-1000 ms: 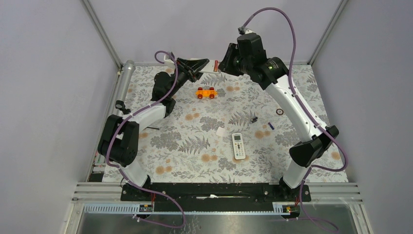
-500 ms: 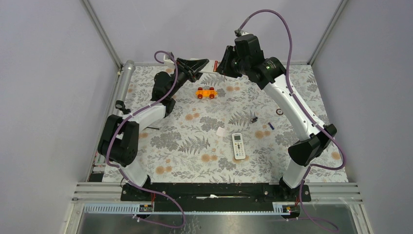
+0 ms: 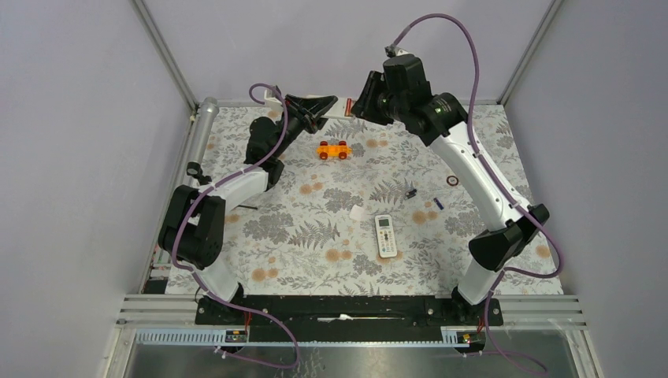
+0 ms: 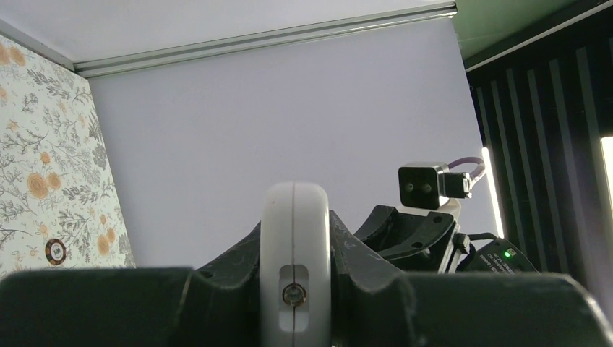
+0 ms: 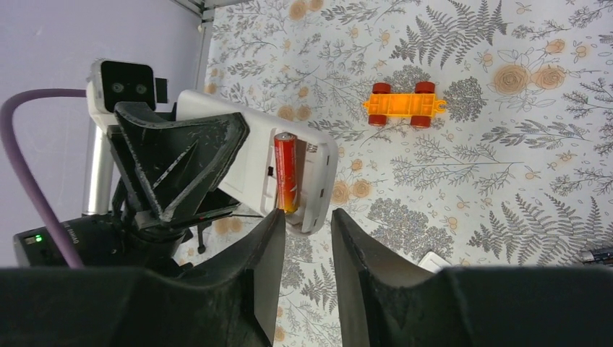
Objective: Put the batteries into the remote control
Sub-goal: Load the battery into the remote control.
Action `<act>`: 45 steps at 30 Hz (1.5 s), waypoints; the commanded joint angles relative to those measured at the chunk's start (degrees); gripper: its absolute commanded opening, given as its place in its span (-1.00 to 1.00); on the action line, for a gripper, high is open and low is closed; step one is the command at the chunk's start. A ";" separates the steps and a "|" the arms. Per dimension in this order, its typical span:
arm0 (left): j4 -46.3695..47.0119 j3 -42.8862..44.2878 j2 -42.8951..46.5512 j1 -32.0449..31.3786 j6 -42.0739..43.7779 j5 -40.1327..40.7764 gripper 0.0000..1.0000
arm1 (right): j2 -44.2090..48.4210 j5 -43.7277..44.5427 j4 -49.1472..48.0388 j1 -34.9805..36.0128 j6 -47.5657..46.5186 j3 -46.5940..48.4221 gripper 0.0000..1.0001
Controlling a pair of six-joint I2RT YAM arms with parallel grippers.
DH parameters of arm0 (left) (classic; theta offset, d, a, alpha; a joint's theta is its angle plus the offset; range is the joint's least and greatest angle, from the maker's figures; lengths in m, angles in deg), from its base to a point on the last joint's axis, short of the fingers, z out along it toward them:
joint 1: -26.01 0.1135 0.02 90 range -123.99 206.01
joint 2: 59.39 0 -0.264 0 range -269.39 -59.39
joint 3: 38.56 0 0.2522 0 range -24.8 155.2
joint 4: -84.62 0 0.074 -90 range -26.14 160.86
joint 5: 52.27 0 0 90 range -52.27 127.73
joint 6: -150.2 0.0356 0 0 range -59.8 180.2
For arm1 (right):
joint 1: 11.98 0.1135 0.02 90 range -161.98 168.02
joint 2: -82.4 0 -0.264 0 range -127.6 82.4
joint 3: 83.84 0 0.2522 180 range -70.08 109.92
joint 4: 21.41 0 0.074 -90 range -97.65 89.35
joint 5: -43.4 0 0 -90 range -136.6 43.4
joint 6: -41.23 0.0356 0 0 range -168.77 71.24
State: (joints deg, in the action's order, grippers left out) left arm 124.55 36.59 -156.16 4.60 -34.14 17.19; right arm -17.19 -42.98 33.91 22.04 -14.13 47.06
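The tablecloth (image 3: 315,236) is white, printed with grey ferns and leaf sprigs and scattered orange-tan blossoms. At the far side, the remote control (image 5: 249,155) shows a white casing, and the battery (image 5: 285,171) lying in it is red, shading to yellow-orange at one end. The toy chassis (image 3: 333,150) is bright orange with red wheels. On the right, the loose battery (image 3: 439,202) looks blue. The air-conditioner remote (image 3: 385,235) near the middle is white with a pale green screen. The left arm (image 3: 236,185) and right arm (image 3: 480,173) have white links and black joints, trailed by purple cables (image 3: 435,15). The walls (image 3: 79,157) are pale lavender.
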 commanded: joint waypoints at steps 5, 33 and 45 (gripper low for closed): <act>6.52 0.05 1.38 0.32 -0.49 2.08 -1.00 | 5.38 -2.35 -5.30 0.15 6.95 -2.50 0.27; 9.15 -0.67 2.80 -0.01 1.92 1.84 -1.00 | 9.85 -24.79 -47.95 -9.59 50.30 -31.73 0.96; 10.45 0.14 2.58 -0.42 2.88 1.02 -1.00 | 7.04 -29.40 -51.40 -9.59 53.65 -31.83 0.41</act>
State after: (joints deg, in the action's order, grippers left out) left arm 130.78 35.08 -156.08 4.60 -32.77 18.64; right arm -9.91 -68.99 -12.73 12.33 37.67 14.56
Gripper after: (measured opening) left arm 0.221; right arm 0.709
